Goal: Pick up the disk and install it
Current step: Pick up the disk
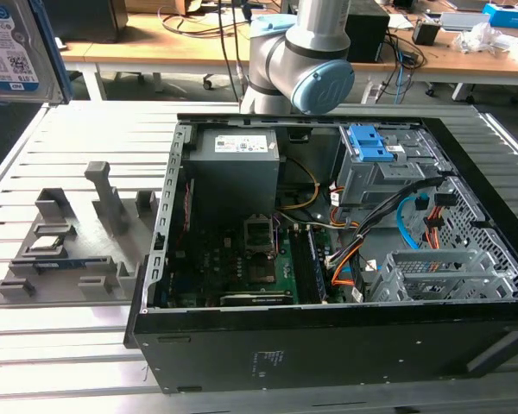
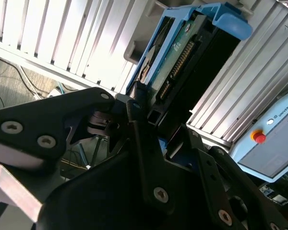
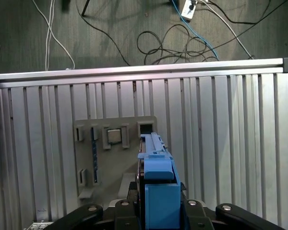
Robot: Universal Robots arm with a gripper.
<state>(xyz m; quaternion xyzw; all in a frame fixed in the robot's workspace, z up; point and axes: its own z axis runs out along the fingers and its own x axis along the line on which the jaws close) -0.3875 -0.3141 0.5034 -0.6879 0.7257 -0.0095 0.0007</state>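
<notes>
The disk (image 2: 192, 52), one in all, is off the table and pinched between the black fingers of the gripper (image 2: 156, 120), whose jaws are pressed against its blue rails. In the second wrist view its underside faces the camera: a green circuit board with a row of connector pins, framed by blue plastic. In the first wrist view the disk (image 3: 158, 182) appears edge-on as a blue block, held above one grey fixture plate (image 3: 115, 163) that carries one small square chip (image 3: 114, 136) in a pocket. In the exterior view the disk (image 1: 9, 47) sits high at the exterior view's left, its white-and-blue label turned to the camera, well apart from the case.

The exterior view also takes in one open computer case (image 1: 328, 345) lying on the slatted metal table (image 1: 69, 129), with one blue-fronted drive cage (image 1: 371, 147) inside it, the fixture plate (image 1: 69, 250) beside the case, and one robot arm (image 1: 302, 60) behind. The first wrist view adds loose cables (image 3: 182, 43) on the floor past the table edge. The second wrist view adds one red button (image 2: 260, 138) on a pale box.
</notes>
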